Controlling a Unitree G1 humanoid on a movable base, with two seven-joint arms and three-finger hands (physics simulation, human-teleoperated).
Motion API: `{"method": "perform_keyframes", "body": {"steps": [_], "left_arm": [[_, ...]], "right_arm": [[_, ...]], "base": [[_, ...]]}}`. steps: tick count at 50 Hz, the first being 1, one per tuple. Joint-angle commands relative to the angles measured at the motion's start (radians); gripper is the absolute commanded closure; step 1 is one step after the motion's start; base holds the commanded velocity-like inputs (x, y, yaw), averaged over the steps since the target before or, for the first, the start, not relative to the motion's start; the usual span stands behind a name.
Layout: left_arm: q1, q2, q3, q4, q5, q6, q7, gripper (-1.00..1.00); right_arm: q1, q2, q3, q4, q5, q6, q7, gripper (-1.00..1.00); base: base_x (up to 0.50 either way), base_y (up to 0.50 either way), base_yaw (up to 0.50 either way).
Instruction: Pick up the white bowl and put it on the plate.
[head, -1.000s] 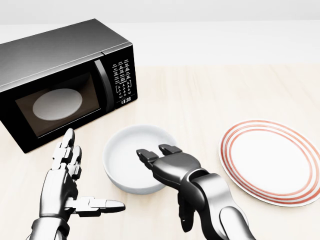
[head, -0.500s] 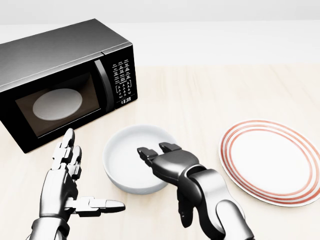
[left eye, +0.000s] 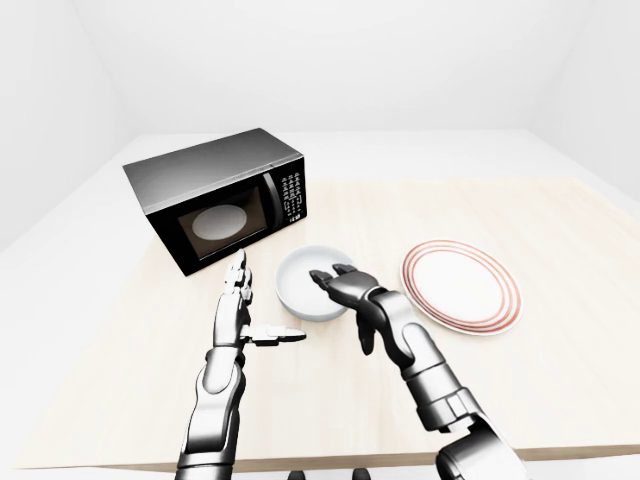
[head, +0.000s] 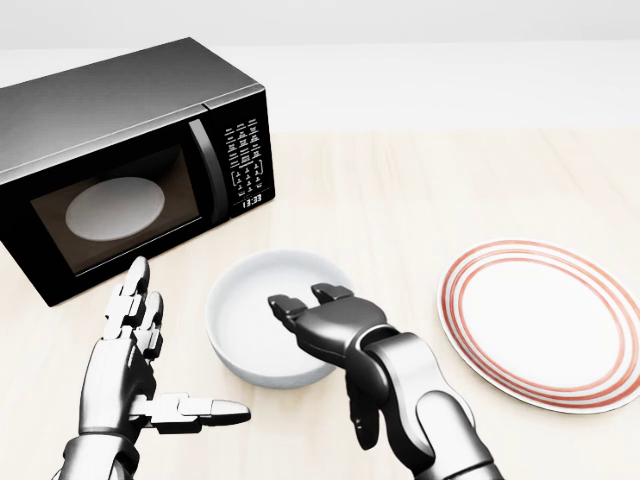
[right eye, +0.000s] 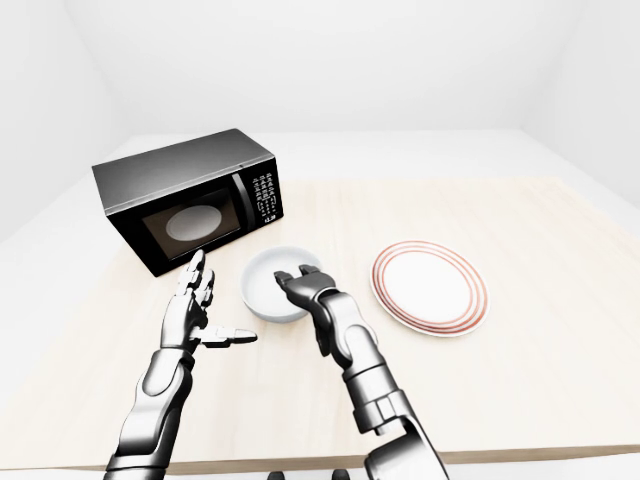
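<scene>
**Fingers reaching over the bowl's near rim, grip not yet made**

Fingers (head: 300, 303) of the dark metallic right hand (head: 330, 325) curl forward over the near rim of the round white ceramic bowl (head: 262, 300), their tips hanging inside the hollow. They look half-curled rather than clenched, and I cannot tell whether any of them touches the bowl. That pose suits a pinch on the rim: fingers inside, thumb presumably outside, though the thumb hangs down the near side of the hand and its contact is hard to make out.

The bowl sits upright on the pale wooden tabletop (head: 420, 190), just near and right of the glossy black microwave oven (head: 130, 160), and to the left of the round white plate with red concentric rings (head: 540, 325). Bowl and plate stand apart, with bare wood between them, so the carry should be a short one to the right.

The silver left hand (head: 135, 360) stays clear on the left of the bowl, fingers straight and released, thumb pointing right, holding nothing. It appears simply parked out of the way.

The right hand covers the bowl's near-right rim, and the plate's right edge is cut off in the head view. Behind the microwave's dark door only a pale turntable disc shows faintly.
</scene>
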Motion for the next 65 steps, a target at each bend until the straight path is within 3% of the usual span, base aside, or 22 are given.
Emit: {"method": "perform_keyframes", "body": {"steps": [1,65], "left_arm": [[0.000,0.000,0.000,0.000,0.000,0.000,0.000,-1.00],[0.000,0.000,0.000,0.000,0.000,0.000,0.000,-1.00]], "right_arm": [[-0.019,0.010,0.007,0.050,-0.019,0.000,-0.026,-1.00],[-0.049,0.013,0.013,0.187,-0.059,0.000,-0.113,-1.00]], "base": [[0.00,0.00,0.00],[0.00,0.00,0.00]]}}
